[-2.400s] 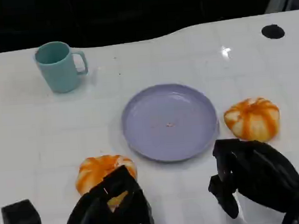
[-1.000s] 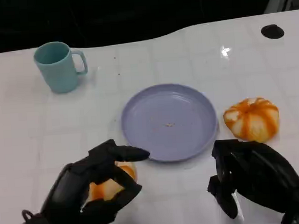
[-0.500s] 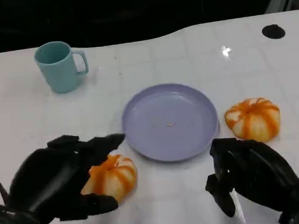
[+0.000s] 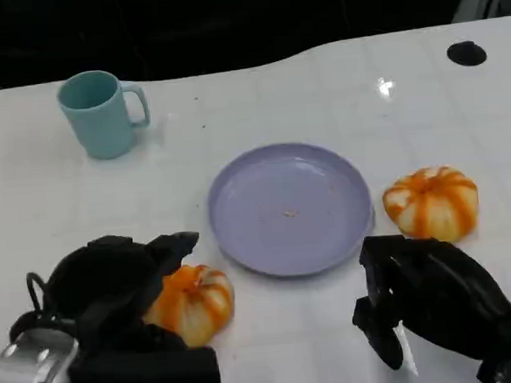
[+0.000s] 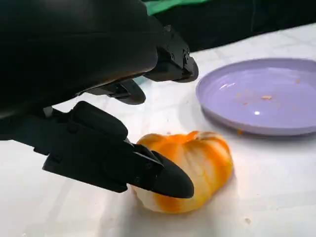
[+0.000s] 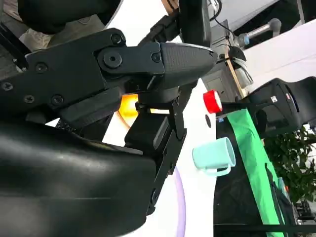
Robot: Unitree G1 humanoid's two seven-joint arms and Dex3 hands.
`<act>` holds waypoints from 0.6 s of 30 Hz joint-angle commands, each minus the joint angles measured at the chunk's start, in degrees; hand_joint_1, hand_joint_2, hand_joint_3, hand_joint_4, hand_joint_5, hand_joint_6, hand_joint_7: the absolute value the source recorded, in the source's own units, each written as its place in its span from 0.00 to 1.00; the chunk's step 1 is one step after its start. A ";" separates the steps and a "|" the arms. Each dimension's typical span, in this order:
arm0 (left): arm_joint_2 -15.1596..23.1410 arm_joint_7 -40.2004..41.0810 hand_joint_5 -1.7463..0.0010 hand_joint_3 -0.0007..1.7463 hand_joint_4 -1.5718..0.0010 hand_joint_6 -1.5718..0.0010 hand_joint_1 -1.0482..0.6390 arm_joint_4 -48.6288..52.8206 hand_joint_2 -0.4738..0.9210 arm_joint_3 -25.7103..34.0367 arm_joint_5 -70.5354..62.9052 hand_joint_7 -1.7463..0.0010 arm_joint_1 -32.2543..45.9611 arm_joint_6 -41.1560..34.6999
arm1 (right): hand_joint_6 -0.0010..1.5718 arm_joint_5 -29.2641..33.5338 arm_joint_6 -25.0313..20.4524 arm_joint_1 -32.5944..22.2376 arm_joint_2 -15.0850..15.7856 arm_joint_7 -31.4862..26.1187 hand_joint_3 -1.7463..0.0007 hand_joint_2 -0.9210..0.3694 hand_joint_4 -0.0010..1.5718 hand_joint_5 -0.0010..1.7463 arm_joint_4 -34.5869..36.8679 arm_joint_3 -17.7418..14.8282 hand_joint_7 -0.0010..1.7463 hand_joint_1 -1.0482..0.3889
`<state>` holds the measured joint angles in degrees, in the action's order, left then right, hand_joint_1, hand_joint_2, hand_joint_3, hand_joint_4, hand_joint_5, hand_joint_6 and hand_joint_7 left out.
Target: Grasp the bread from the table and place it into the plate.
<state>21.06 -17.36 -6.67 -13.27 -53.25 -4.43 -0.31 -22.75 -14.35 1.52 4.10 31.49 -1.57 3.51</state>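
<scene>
Teal mug [image 4: 101, 113] upright near far left corner of white desk [image 4: 248, 87], handle toward desk's right side. Small black round spot [image 4: 466, 53] on desk surface near far right corner. Right wrist view: red round knob [image 6: 213, 101], green cloth [image 6: 247, 148], leafy plant [image 6: 296, 158] beyond desk.

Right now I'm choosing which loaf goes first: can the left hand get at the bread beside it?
Probably yes. The left hand sits against that bread, fingers spread around it, nothing between.
</scene>
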 commanded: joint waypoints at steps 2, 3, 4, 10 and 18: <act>-0.34 -2.59 0.90 0.00 0.83 0.86 0.17 6.49 0.96 -2.11 2.18 1.00 -4.08 -4.16 | 0.70 -0.10 0.24 -0.18 0.46 -0.02 0.76 0.00 0.82 0.91 -0.65 -0.44 0.87 0.09; -0.45 -2.54 0.90 0.00 0.83 0.86 0.18 7.94 0.96 -2.52 2.70 1.00 -4.80 -4.52 | 0.70 -0.20 0.14 -0.19 0.44 0.01 0.76 0.00 0.83 0.91 -0.69 -0.51 0.87 0.09; -0.42 -2.41 0.90 0.00 0.82 0.86 0.18 9.02 0.95 -2.91 3.14 1.00 -5.33 -4.73 | 0.70 -0.26 0.02 -0.20 0.44 0.01 0.77 0.00 0.83 0.91 -0.74 -0.55 0.87 0.09; -1.15 -1.58 0.91 0.00 0.82 0.85 0.19 15.76 0.95 -4.49 6.90 1.00 -8.22 -5.32 | 0.71 -0.27 -0.19 -0.22 0.59 -0.06 0.77 0.00 0.83 0.91 -1.01 -0.62 0.87 0.08; -1.02 2.32 0.91 0.00 0.78 0.80 0.26 21.68 0.94 -4.86 12.44 0.98 -9.64 -1.32 | 0.70 -0.49 -0.27 -0.19 0.73 -0.07 0.78 0.00 0.83 0.91 -1.12 -0.64 0.87 0.08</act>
<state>19.60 -16.84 12.85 -17.93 -42.35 -13.86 -3.06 -23.19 -14.56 1.47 4.14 31.53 -1.83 3.21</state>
